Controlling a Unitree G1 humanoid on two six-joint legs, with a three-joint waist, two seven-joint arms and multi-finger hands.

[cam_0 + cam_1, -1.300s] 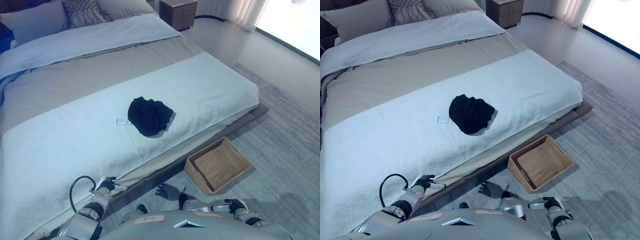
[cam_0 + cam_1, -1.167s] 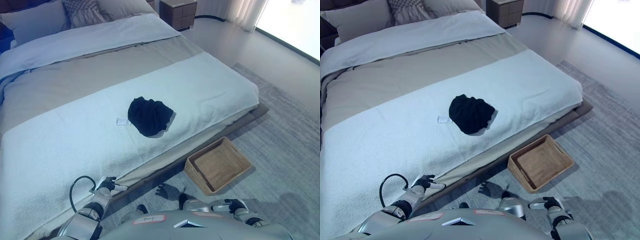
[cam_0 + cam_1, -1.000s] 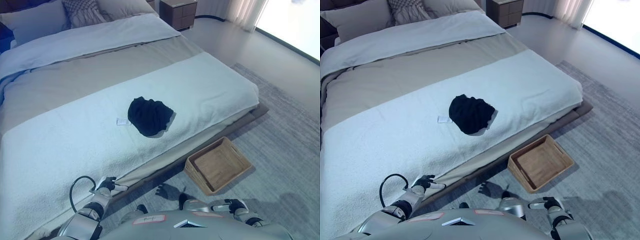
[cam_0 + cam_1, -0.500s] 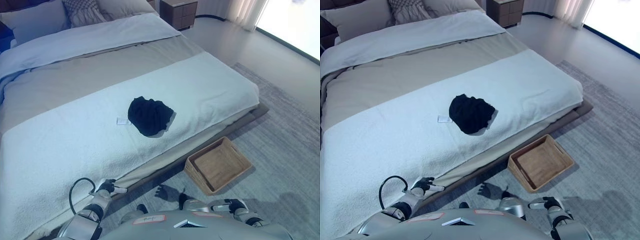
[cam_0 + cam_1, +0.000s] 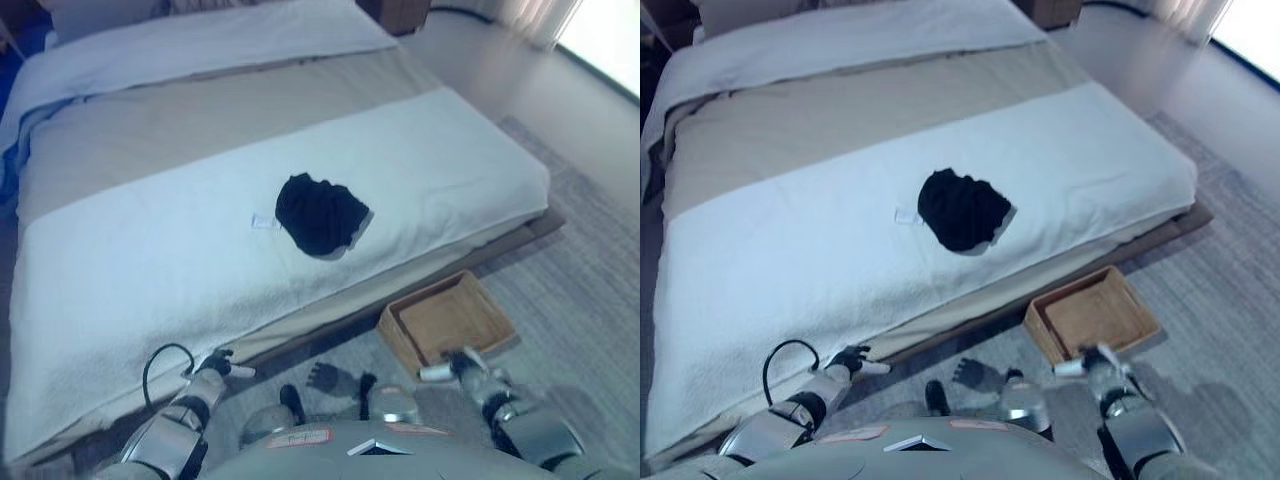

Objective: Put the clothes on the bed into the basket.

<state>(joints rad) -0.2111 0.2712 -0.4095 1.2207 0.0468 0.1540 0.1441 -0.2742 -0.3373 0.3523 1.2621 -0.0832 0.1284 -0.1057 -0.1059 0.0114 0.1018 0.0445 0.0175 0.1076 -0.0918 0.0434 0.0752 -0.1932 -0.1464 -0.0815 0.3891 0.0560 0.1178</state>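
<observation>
Left hand (image 5: 212,374): low by the near edge of the bed (image 5: 120,270), fingers loosely spread, holding nothing. Right hand (image 5: 462,367): just short of the basket (image 5: 447,318), over its near rim; it looks empty, fingers relaxed as far as I can tell. Basket: wicker, nothing in it, on the rug (image 5: 590,290) hard against the bed's side, just beyond the right hand. Clothes (image 5: 320,214): one dark bundle, crumpled, on the white blanket, well beyond both hands, up and across from the left, up and left of the right; a small white tag (image 5: 264,222) lies just beside it. Step in hand, by my reckoning: the approach, nothing picked up yet. To do it well: lean in over the mattress, come down on the heap's middle, gather the whole bundle in one hold so no part trails, then carry it back toward the basket and release low.
</observation>
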